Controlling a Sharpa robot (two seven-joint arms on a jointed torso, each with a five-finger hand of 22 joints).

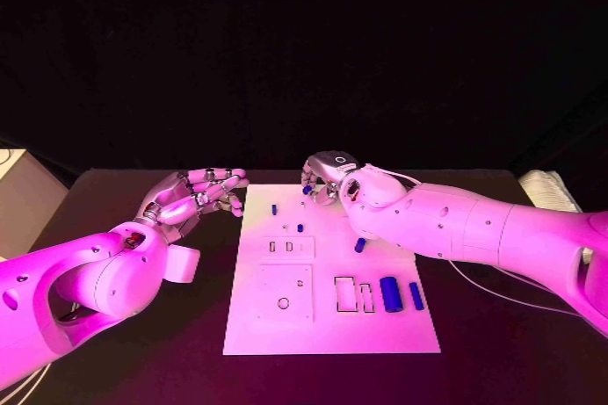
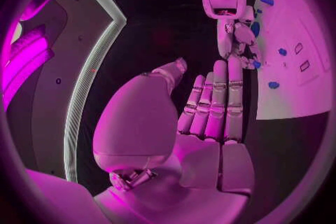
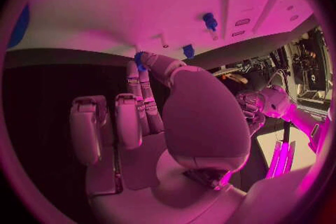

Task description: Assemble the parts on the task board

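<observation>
1. Head view: the left hand point(image 1: 197, 194) is hovering just off the task board's point(image 1: 332, 335) far-left corner, over the black table point(image 1: 126, 190); its fingers are lying apart and slightly curled, with nothing between them.
2. In the left wrist view that same hand point(image 2: 210, 106) is showing its fingers straight and side by side, empty.
3. The task board is lying in the middle of the table, and small blue parts are standing near its far edge, one peg point(image 1: 274, 209) toward the left and another point(image 1: 300, 227) a little nearer.
4. A blue piece point(image 1: 360, 244) is lying at mid-board, just beside the right arm.
5. Two larger blue parts point(image 1: 392, 294) are lying side by side toward the board's near right.
6. The right hand point(image 1: 332, 175) is reaching down at the board's far edge, fingertips pinching a small blue part point(image 3: 139, 60) against the board there.
</observation>
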